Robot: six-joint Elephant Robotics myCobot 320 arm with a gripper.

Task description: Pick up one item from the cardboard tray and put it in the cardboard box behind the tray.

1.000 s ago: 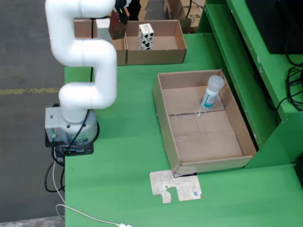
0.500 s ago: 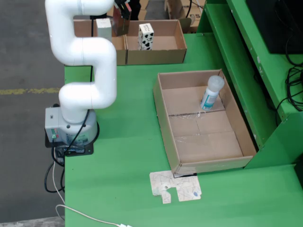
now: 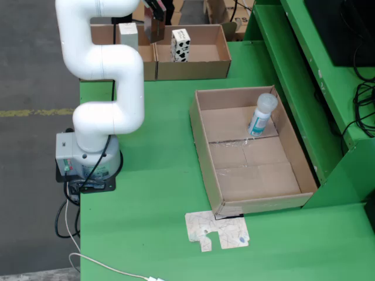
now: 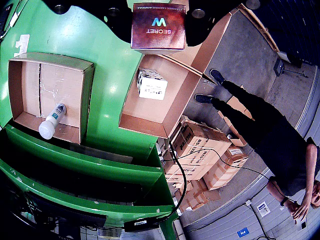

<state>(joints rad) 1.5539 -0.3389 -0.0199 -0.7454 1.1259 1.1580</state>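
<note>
**Desk:** What fills the frame?

**Photographer:** A green table (image 3: pixel 158 175) with the white arm (image 3: pixel 102 76) rising along its left side in the fixed view. The cardboard tray (image 3: pixel 205 146) sits right of centre, and at its upper end stands one white bottle (image 3: pixel 261 115) with a blue label, leaning slightly. Along the top edge of the frame sits the cardboard box (image 3: pixel 220 52), with a black-and-white spotted carton (image 3: pixel 180 45) upright inside.

**Desk:** And the gripper?

**Photographer:** The gripper (image 4: pixel 158 20) is clamped on a dark red box (image 4: pixel 158 26) (lettering reads "SECRET" upside down in the wrist view). In the fixed view the red box (image 3: pixel 154 26) hangs at the top of the frame, just left of the spotted carton.

**Desk:** What has changed?

**Photographer:** Over the last second the red box has drifted rightward and slightly up, from over the left-hand compartment toward the divider. The tray and bottle have not moved.

**Desk:** Meaning for the job?

**Photographer:** The pick appears done. My reading is that the arm is lining up over the box to let go; the release is not yet made.
</note>
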